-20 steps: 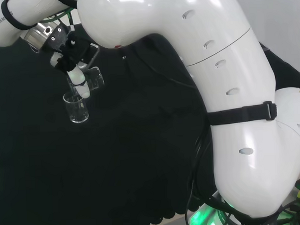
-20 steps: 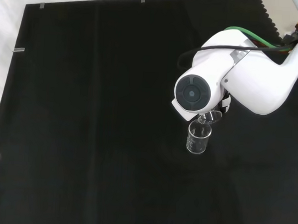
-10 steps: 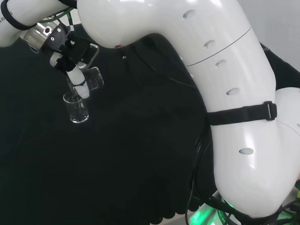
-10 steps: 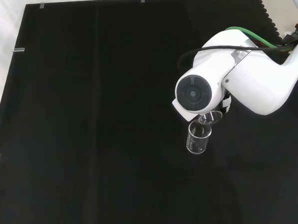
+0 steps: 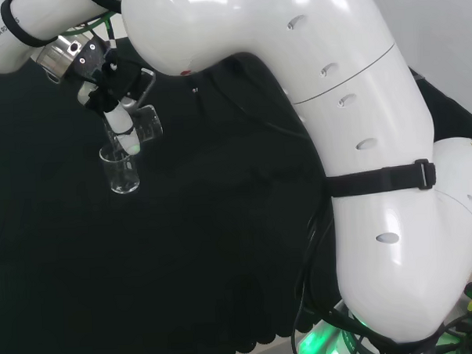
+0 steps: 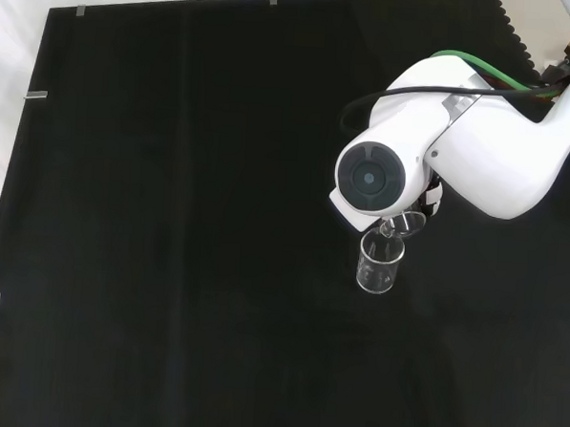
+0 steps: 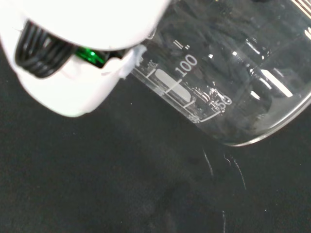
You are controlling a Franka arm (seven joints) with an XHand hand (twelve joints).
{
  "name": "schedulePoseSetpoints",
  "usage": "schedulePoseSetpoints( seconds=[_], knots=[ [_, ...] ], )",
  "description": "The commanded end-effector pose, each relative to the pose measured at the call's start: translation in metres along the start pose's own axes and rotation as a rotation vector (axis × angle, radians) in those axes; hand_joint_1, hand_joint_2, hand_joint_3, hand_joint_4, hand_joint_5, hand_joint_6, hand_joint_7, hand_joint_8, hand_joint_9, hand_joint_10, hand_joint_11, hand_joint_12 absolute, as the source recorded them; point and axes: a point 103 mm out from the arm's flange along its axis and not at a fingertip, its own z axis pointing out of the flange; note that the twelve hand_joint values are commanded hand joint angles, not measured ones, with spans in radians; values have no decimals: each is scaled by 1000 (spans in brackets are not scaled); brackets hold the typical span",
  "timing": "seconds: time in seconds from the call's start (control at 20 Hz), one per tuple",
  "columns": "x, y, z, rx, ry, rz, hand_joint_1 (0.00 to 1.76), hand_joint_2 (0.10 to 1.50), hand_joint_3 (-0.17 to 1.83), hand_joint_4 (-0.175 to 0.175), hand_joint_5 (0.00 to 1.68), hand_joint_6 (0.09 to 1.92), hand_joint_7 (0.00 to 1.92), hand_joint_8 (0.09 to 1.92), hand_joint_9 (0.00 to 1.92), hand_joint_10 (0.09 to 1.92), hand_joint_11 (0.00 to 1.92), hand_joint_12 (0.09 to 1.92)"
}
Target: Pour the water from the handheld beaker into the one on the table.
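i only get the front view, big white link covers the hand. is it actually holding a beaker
Observer: Yes. In the head view the hand has fingers curled round a tilted held beaker.
Operator: is it over the standing one
Observer: Head view puts its lip right above the table beaker, which stands upright on the cloth.
Operator: any water left in it
Observer: Cannot tell. The wrist view shows the held beaker's wall close up, with graduation marks, but no clear water line.

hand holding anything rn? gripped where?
Yes: the hand holds a clear glass beaker by its side wall, tilted above the beaker on the cloth.
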Motion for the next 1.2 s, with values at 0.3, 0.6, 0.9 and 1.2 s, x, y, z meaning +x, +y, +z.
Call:
schedulePoseSetpoints(
  seconds=[0.3, 0.6, 0.9, 1.2],
  knots=[
    [1, -1, 0, 0, -3, -2, 1432, 637, 596, -175, 1338, 474, 1411, 415, 1381, 495, 1137, 799],
    [1, -1, -1, -10, -2, -2, 1432, 637, 596, -175, 1338, 475, 1412, 415, 1378, 497, 1137, 799],
    [0, -8, -7, -73, 44, -14, 1431, 637, 596, -175, 1337, 476, 1411, 416, 1378, 498, 1137, 798],
    [-13, -14, -4, -143, 145, -39, 1431, 637, 596, -175, 1337, 477, 1411, 417, 1378, 499, 1137, 798]
  ],
)
